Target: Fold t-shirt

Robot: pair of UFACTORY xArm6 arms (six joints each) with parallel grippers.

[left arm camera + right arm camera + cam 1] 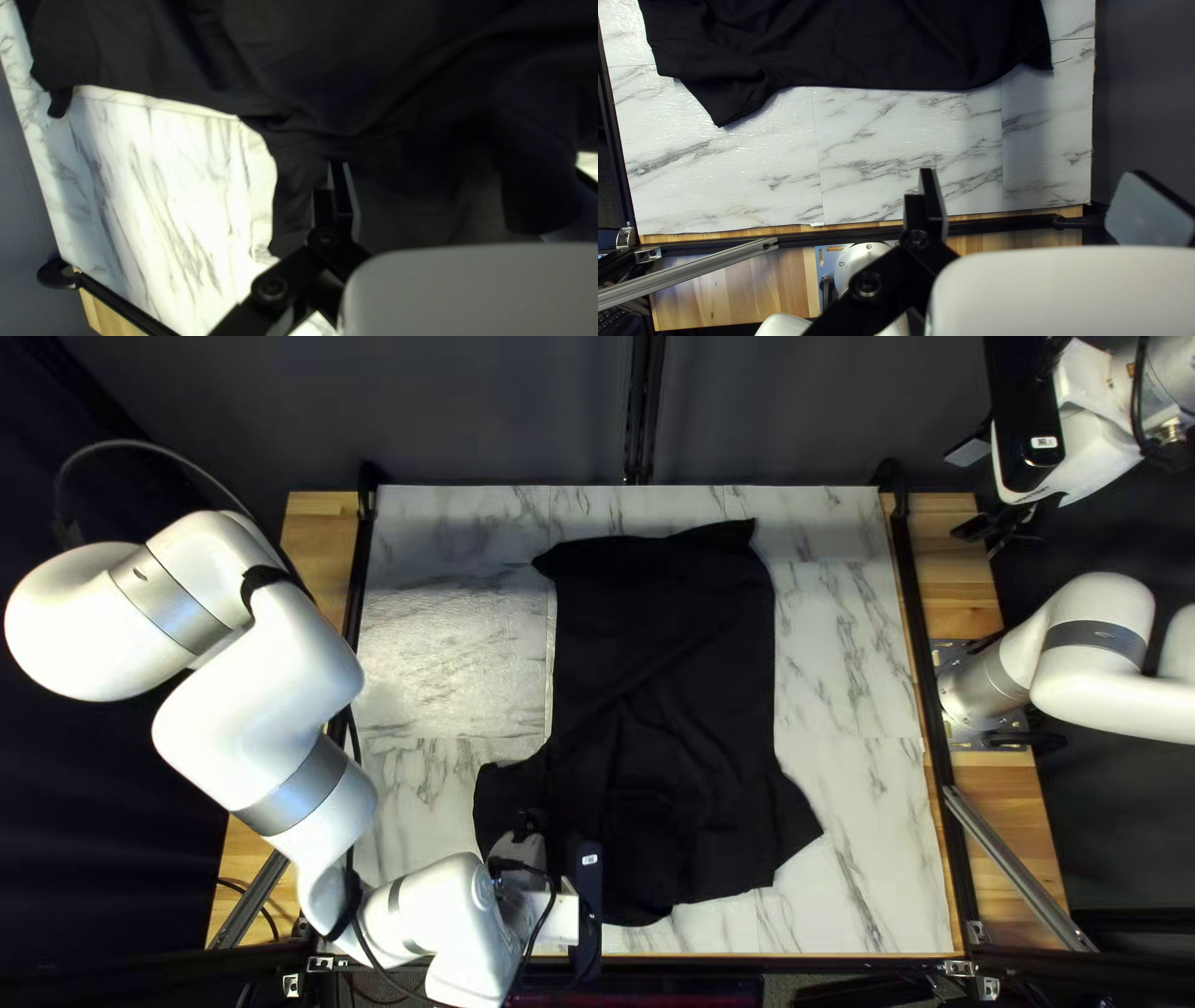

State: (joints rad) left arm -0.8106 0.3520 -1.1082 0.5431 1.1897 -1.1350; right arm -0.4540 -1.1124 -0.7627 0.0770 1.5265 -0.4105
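Getting a first grip looks to be the step in hand: the black cloth T-shirt (666, 709) lies spread, a bit creased, on the white, grey-veined worktop (853, 647), sleeves toward the near edge, no big fold made. The left claw (461, 190) is over the shirt near the sleeve (503, 804) at the left of the top left view, fingers well apart, pinching nothing. The right claw (1033, 183), also wide apart, hangs clear of the shirt by the worktop's right side. Next, I'd say, the left one needs to dip and close on that edge, the right to reach across for the hem, so the side turns in evenly.
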